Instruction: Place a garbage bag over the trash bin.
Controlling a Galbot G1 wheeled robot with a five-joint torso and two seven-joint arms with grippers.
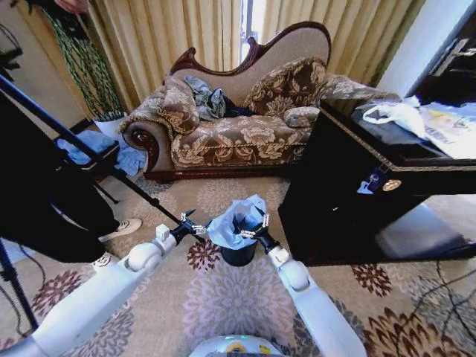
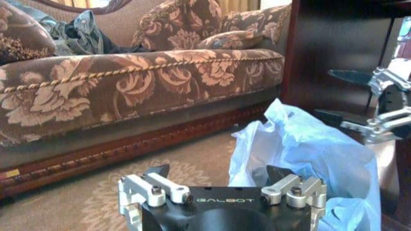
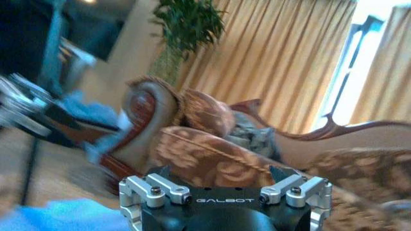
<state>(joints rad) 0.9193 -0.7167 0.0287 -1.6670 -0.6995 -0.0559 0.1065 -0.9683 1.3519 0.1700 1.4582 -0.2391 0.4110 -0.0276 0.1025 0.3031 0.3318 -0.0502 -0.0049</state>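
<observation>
One garbage bag [image 1: 236, 218], pale blue and crinkly, is draped over the mouth of the single black trash bin [image 1: 238, 255], which stands on the patterned carpet [image 1: 223, 297] near the robot, in front of the sofa. The bag billows up above the rim, so it looks only partly settled, probably why both arms sit close at either side. The left gripper [image 1: 195, 227] is just left of the bag; in the left wrist view its jaws are spread wide with nothing between them, the plastic just beyond to one side. The right gripper [image 1: 256, 229] is at the bag's right edge, also spread open with nothing visibly pinched. Farther out are one floral sofa [image 1: 238, 134] at the far side and one dark wooden cabinet [image 1: 357, 193] to the right.
</observation>
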